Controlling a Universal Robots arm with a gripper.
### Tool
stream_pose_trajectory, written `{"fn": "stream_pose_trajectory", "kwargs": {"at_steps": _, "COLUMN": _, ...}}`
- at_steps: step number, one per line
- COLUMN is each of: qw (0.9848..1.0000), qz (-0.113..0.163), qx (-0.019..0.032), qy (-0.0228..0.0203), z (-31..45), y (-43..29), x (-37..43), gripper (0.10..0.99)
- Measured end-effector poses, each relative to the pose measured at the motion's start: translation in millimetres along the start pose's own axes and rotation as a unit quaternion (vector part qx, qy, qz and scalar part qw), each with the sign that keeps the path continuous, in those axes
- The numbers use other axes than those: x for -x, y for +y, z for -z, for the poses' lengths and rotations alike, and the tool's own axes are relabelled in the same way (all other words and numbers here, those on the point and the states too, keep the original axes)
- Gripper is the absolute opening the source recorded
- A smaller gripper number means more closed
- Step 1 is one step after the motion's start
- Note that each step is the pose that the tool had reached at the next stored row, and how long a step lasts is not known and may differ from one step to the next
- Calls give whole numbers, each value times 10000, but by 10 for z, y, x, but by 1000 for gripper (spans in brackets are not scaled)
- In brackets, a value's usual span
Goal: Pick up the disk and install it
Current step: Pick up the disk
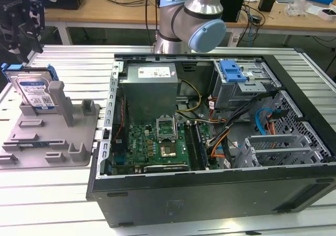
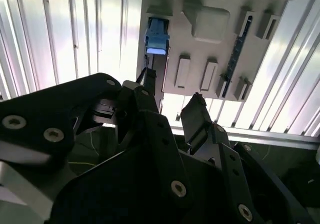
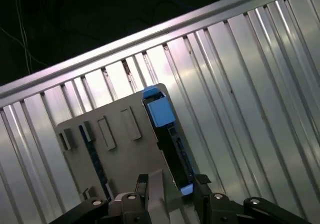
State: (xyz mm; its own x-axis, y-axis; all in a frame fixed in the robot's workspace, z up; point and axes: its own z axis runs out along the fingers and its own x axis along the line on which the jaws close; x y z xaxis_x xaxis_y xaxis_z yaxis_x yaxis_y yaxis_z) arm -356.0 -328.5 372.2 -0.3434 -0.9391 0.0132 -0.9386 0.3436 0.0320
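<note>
The disk [image 1: 34, 91], silver with a white-and-blue label and a blue carrier frame, stands on edge in the grey tray [image 1: 47, 141] at the exterior view's left. My gripper [image 1: 21, 31] hangs above it, apart from it. Both wrist views look down on the disk edge-on, as a blue block [image 2: 156, 42] [image 3: 160, 112] at the tray's side. My gripper [image 2: 172, 102] [image 3: 171, 186] is open, its dark fingers [image 2: 196, 112] spread with nothing held between them.
An open computer case [image 1: 210, 141] lies on the ribbed metal table [image 1: 68, 194], with a drive bay and blue latch [image 1: 232, 70] at its far right. The arm's base [image 1: 191, 15] stands behind the case. The tray carries upright posts [image 1: 59, 102].
</note>
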Motion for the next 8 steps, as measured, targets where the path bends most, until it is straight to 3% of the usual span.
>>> {"fn": "stream_pose_trajectory", "kwargs": {"at_steps": 4, "qw": 9991, "qz": 424, "qx": -8, "qy": 22, "z": -3, "y": 0, "x": 0, "gripper": 482}}
{"fn": "stream_pose_trajectory", "kwargs": {"at_steps": 8, "qw": 9965, "qz": 832, "qx": -16, "qy": 41, "z": -6, "y": 0, "x": 0, "gripper": 482}}
